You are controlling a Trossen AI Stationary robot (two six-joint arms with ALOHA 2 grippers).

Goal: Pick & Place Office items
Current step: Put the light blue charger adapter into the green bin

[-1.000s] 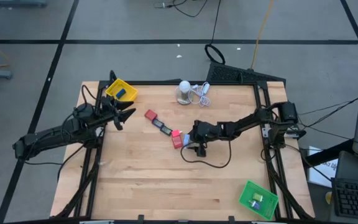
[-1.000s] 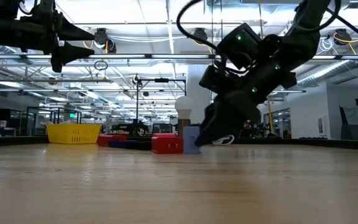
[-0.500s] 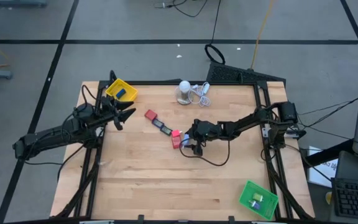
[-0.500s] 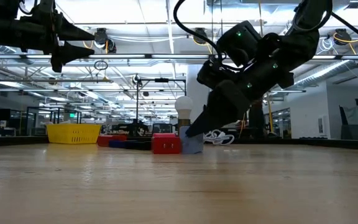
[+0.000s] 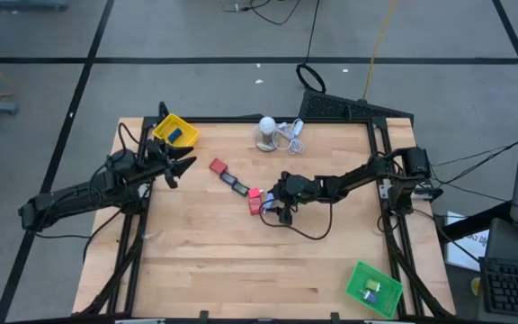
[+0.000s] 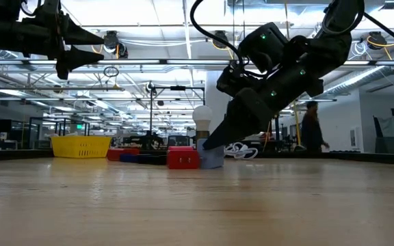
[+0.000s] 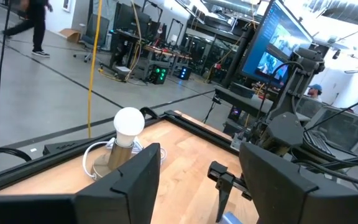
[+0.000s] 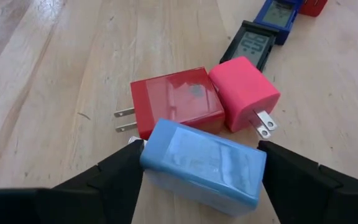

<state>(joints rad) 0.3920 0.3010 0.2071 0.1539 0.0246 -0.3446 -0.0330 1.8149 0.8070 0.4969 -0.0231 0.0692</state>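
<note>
Right gripper (image 8: 197, 163) clenched on pale-blue plastic plug block (image 8: 201, 167) beside red plug block (image 8: 176, 99); left gripper (image 5: 180, 167) parted, empty; most items unsorted.

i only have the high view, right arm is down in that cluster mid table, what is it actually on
Observer: The right gripper has its jaws on either side of a light blue charger block.
Operator: closed on it yet
Observer: Yes, its fingers have closed on the block.
Operator: whats right next to it
Observer: A red charger sits against the blue block, prongs pointing sideways, with a pink charger beside the red one.
</note>
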